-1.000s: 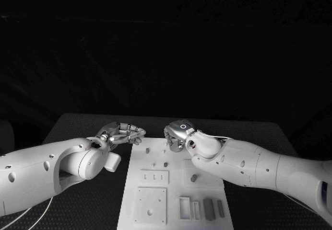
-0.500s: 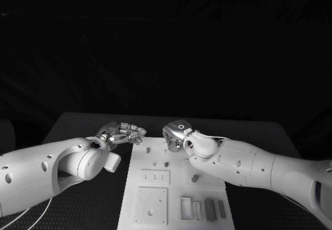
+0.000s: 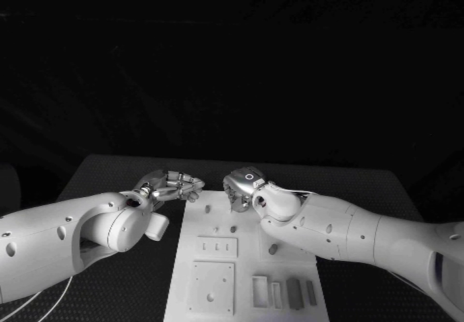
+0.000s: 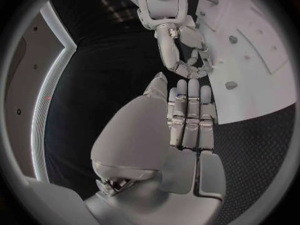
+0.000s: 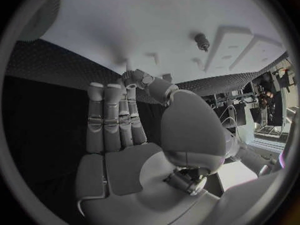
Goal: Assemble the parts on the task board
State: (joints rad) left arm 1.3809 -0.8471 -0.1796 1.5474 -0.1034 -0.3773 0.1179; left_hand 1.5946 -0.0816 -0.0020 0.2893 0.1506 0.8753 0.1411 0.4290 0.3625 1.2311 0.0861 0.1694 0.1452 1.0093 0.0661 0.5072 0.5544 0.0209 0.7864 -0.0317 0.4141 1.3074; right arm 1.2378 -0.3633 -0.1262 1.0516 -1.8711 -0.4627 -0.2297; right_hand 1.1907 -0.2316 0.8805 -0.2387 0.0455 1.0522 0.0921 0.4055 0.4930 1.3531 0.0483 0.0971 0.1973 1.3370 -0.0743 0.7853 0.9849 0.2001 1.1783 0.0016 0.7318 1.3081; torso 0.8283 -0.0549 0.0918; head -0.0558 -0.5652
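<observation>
While the left hand stays curled and empty just off the board's far left corner, the right hand has crept leftward over the board's far edge across the last second. Its fingers lie straight and close together, thumb bent in; whether the tips pinch anything I cannot tell. That drift suggests it is lining up with a small pale peg at the far end. Grey parts lie in a row at the board's near right corner, long axes running from near to far, untouched. The board's long axis also points away from the robot, centred on the table.
</observation>
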